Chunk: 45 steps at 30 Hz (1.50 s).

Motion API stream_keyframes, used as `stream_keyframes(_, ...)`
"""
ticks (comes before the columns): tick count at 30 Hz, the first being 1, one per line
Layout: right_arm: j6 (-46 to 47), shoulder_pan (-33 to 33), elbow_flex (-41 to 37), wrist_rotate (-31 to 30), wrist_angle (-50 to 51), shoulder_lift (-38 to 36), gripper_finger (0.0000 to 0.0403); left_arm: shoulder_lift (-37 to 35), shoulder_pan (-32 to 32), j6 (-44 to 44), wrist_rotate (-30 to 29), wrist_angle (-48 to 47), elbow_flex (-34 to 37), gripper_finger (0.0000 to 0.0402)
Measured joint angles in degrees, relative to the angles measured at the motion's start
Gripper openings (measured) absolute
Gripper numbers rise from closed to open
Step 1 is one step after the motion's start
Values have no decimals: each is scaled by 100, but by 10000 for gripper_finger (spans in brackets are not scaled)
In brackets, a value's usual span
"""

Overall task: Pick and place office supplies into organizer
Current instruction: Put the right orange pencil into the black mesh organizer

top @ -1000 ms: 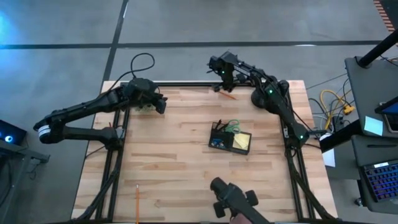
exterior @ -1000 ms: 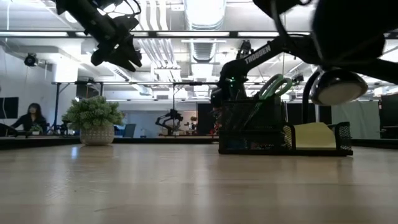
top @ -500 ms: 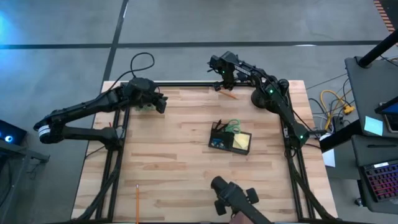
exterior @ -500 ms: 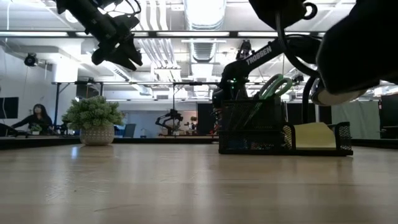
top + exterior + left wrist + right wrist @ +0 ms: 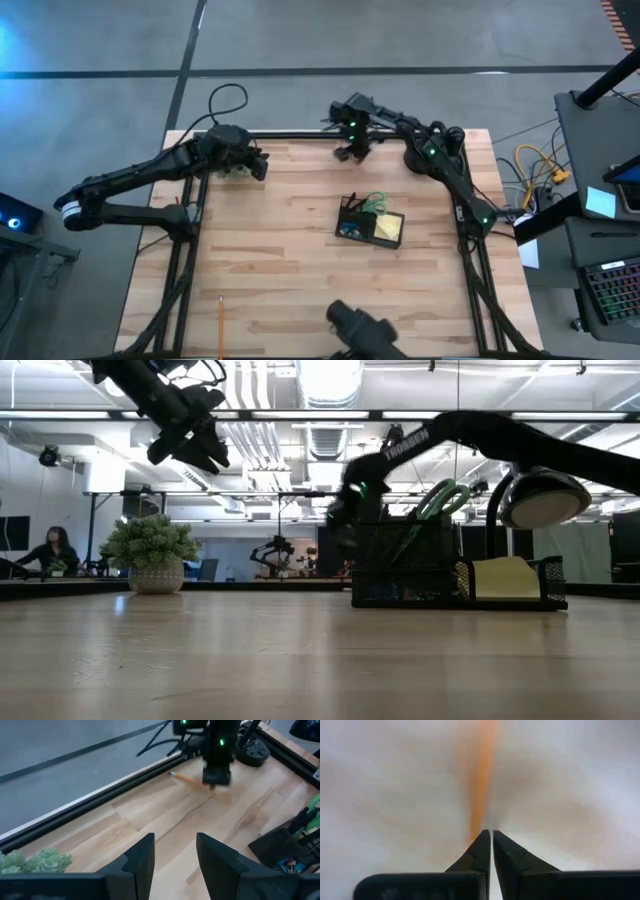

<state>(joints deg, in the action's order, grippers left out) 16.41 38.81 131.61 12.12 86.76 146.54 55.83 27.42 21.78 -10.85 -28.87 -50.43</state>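
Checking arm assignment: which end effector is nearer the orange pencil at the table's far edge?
Right. The right end effector sits directly over the orange pencil. The left end effector hovers above the plant, across the table.

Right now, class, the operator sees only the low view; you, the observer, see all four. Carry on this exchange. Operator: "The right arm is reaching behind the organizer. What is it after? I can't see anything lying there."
Observer: An orange pencil lies flat on the wood near the far rail, right by the right gripper.
Operator: Has the gripper got hold of it?
Observer: It seems not. The right wrist view shows the jaws shut, with the pencil running on beyond their tips.
Operator: Is any other pencil out?
Observer: Yes, a second pencil lies at the near left edge of the table.
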Motion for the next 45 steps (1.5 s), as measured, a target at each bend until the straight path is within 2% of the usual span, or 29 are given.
stream_keyframes(3,-426,-267,309,619,-252,-92,13,0,0,19,-11,94,-7,130)
stream_keyframes(6,53,-373,289,24,-892,-371,13,0,0,33,-13,258,-4,130)
stream_keyframes(8,317,-369,305,-451,-948,-470,13,0,0,39,-13,261,0,130)
stream_keyframes(14,369,-381,328,-680,-925,-614,13,164,0,41,-25,232,28,130)
stream_keyframes(18,444,-521,328,-1058,-1073,-647,13,595,11,183,-207,203,92,130)
stream_keyframes(20,298,-687,327,-1440,-1315,-809,13,1019,20,-147,-277,166,71,130)
stream_keyframes(24,147,-999,350,-1927,-1577,-1389,13,2074,38,-1596,-681,-712,-201,130)
stream_keyframes(25,130,-1019,350,-1927,-1520,-1516,13,2287,98,-1533,-613,-1093,-284,130)
stream_keyframes(27,207,-1003,333,-1951,-1267,-1703,13,2658,348,-826,133,-1880,-473,130)
stream_keyframes(29,335,-979,322,-1997,-1056,-1868,13,2864,496,35,611,-2062,-442,130)
stream_keyframes(33,571,-942,317,-1979,-1010,-2090,13,2959,480,844,593,-1695,-235,130)
stream_keyframes(40,646,-870,117,-1819,-968,-1989,13,2772,485,1932,633,-1252,179,130)
stream_keyframes(45,607,-916,-190,-1759,-1082,-2000,13,2553,447,2311,792,-867,403,110)
